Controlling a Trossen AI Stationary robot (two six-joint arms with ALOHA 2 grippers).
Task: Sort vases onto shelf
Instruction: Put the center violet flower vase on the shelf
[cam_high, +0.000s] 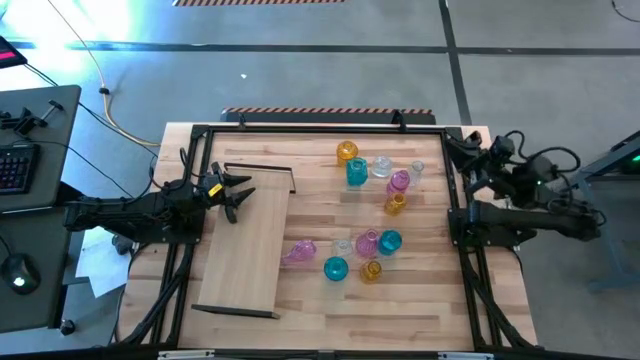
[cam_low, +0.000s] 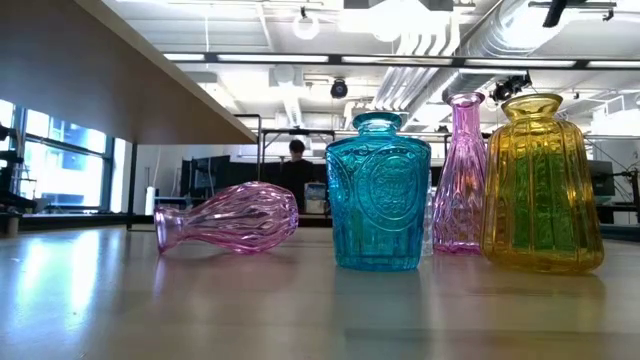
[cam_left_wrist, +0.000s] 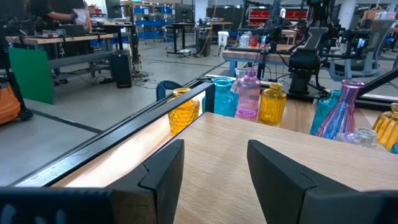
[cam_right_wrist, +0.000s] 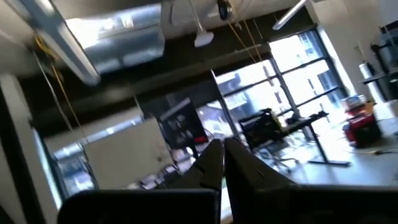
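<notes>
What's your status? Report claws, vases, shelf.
Left claw open, empty, over the shelf. Right claw shut, moving, raised high at table's right edge. Shelf bare; vases all on the table, pink one lying down. Nothing blocking.

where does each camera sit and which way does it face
High view: above the table, looking straight down on the shelf, the vases and both arms.
Low view: at tabletop height, looking level past a lying pink vase into the room; no arm shows.
Left wrist view: on the left arm over the shelf, facing the vases; its open fingers show.
Right wrist view: on the moving right arm, tilted up at ceiling and windows; its shut fingers show.
Shared: high and low both show the lying pink vase.
</notes>
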